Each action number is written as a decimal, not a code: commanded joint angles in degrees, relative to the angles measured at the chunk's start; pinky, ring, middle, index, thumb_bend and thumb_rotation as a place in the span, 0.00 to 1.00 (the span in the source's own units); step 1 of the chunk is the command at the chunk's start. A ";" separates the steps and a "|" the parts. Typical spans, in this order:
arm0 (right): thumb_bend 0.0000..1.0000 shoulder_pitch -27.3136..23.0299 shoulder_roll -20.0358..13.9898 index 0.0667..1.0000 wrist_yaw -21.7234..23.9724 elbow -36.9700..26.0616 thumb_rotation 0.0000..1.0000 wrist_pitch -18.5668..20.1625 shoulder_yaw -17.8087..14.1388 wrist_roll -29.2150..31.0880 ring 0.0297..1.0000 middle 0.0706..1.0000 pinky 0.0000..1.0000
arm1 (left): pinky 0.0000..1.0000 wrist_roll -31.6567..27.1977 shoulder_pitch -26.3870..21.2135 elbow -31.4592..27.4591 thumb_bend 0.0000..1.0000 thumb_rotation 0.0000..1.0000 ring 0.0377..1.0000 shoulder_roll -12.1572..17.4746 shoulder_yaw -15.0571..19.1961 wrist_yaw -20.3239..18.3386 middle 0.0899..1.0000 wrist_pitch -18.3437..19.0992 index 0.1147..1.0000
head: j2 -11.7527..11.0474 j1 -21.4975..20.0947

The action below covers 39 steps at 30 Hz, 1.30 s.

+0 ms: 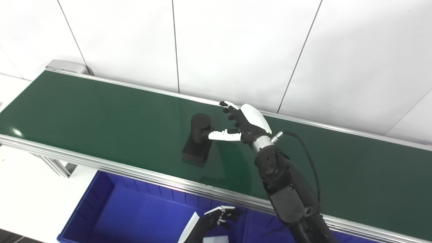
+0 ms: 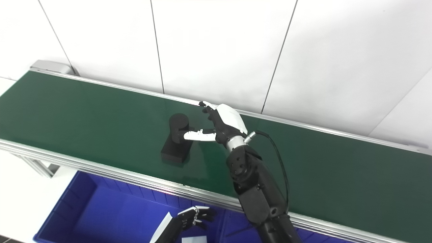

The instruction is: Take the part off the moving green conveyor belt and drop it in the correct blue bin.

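**Part on the belt, right robot hand at its side**

Part [image 1: 197,141] sits on the green conveyor belt [image 1: 101,111], a black piece with a round cylinder standing on a blocky base, near the belt's front rail and left of its middle. Below the rail at the lower left is a blue bin [image 1: 135,212], a pale, flat-topped object showing in it at the bottom edge. Over that bin, at the bottom edge, hangs the left robot hand [image 1: 219,216], holding nothing, its fingers curled loosely and a little apart. Right of the part, the right robot hand [image 1: 244,123] reaches across the belt with fingers spread wide; its white thumb [image 1: 224,135] points left and touches the cylinder's side (the fingers stand apart from the part, toward the far rail). Nothing is clasped. A black cable [image 1: 308,158] loops from the wrist down along the right forearm.
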 commanded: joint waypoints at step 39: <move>0.52 2.14 1.54 0.45 -18.54 1.92 0.00 -12.78 1.23 0.56 0.43 0.45 0.39 | 0.62 -2.23 -1.81 -3.31 0.87 0.05 0.72 3.72 -4.56 5.96 0.75 -2.59 0.69 | 3.19 -2.13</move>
